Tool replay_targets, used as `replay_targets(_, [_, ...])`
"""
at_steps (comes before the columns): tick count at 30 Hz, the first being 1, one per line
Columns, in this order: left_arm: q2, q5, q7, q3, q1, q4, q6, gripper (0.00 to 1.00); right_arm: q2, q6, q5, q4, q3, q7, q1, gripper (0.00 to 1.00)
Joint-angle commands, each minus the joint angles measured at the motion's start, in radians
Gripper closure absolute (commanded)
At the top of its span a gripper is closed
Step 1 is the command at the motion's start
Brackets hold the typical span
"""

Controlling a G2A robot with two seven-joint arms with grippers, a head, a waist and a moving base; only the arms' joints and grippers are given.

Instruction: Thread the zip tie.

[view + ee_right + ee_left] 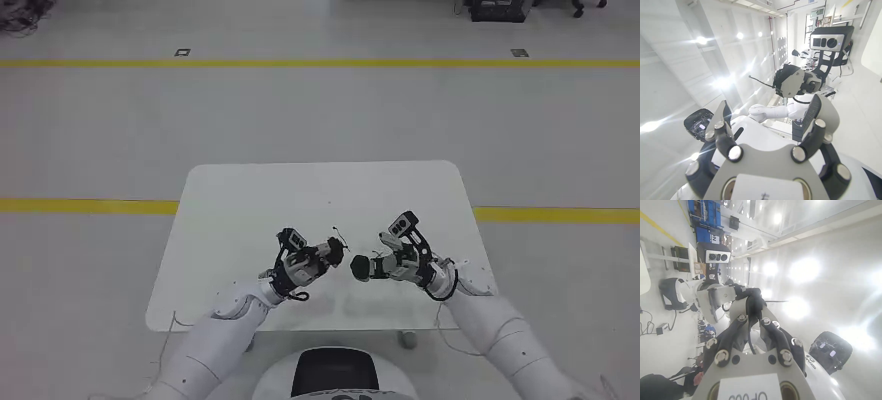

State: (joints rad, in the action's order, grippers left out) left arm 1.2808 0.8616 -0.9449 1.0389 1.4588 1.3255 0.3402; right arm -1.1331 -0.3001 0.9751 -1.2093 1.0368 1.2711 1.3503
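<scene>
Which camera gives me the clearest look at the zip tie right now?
The right wrist view: the zip tie juts from the left claw, its free length plain to see. In the left wrist view a thin stretch pokes past the claw; in the top view it is a faint sliver.

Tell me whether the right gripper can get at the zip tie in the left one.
Probably yes: the right gripper is open, jaws wide apart, and the zip tie juts free from the shut left gripper with nothing between them.
</scene>
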Motion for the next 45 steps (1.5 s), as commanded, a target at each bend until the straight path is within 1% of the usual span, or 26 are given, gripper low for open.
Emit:
replay_targets(1, [0.001,0.005,-0.002,-0.002,-0.001,-0.002,0.0,1.0,-0.001,0.001,0.003,0.001,0.002,0.003,0.001,0.0])
replay_targets(3, [0.003,0.016,-0.008,-0.004,-0.001,-0.005,0.0,1.0,-0.003,0.003,0.004,0.002,0.003,0.008,0.002,0.0])
replay_targets(4, [0.003,0.025,-0.013,-0.008,0.0,-0.008,0.0,1.0,-0.003,0.004,0.007,0.003,0.004,0.012,0.002,0.03])
replay_targets(5, [0.004,0.037,-0.019,-0.012,-0.001,-0.012,-0.002,1.0,-0.004,0.004,0.008,0.005,0.005,0.015,0.002,0.18])
replay_targets(6, [0.005,0.048,-0.027,-0.016,-0.004,-0.017,-0.006,1.0,-0.005,0.004,0.008,0.007,0.005,0.018,0.001,0.25])
replay_targets(8, [0.008,0.082,-0.043,-0.024,-0.008,-0.027,-0.012,1.0,-0.007,0.002,0.009,0.011,0.004,0.02,0.001,0.5])
replay_targets(11, [0.011,0.125,-0.07,-0.031,-0.016,-0.046,-0.019,1.0,-0.011,-0.004,0.009,0.016,0.002,0.021,0.0,0.54])
replay_targets(16, [0.016,0.171,-0.099,-0.041,-0.028,-0.074,-0.012,1.0,-0.017,-0.014,0.014,0.021,0.002,0.027,-0.002,0.58])
replay_targets(17, [0.017,0.175,-0.104,-0.043,-0.031,-0.078,-0.011,1.0,-0.018,-0.015,0.015,0.021,0.002,0.028,-0.002,0.6])
replay_targets(21, [0.02,0.197,-0.124,-0.05,-0.04,-0.093,-0.005,1.0,-0.021,-0.016,0.012,0.022,0.004,0.03,-0.003,0.63])
replay_targets(26, [0.025,0.225,-0.144,-0.059,-0.052,-0.112,-0.008,1.0,-0.025,-0.012,0.007,0.021,0.004,0.03,-0.005,0.68])
replay_targets(31, [0.03,0.239,-0.151,-0.071,-0.064,-0.132,-0.009,1.0,-0.029,-0.01,0.003,0.021,0.003,0.03,-0.008,0.71])
replay_targets(37, [0.033,0.248,-0.158,-0.079,-0.075,-0.146,-0.015,1.0,-0.034,-0.008,-0.004,0.021,0.004,0.027,-0.011,0.74])
replay_targets(41, [0.033,0.249,-0.159,-0.079,-0.076,-0.147,-0.016,1.0,-0.037,-0.006,-0.006,0.023,0.003,0.025,-0.012,0.78])
replay_targets(44, [0.033,0.249,-0.159,-0.079,-0.076,-0.147,-0.016,1.0,-0.04,-0.005,-0.01,0.029,0.001,0.024,-0.016,0.84])
replay_targets(45, [0.033,0.249,-0.159,-0.079,-0.076,-0.147,-0.016,1.0,-0.041,-0.005,-0.011,0.03,0.0,0.024,-0.017,0.84])
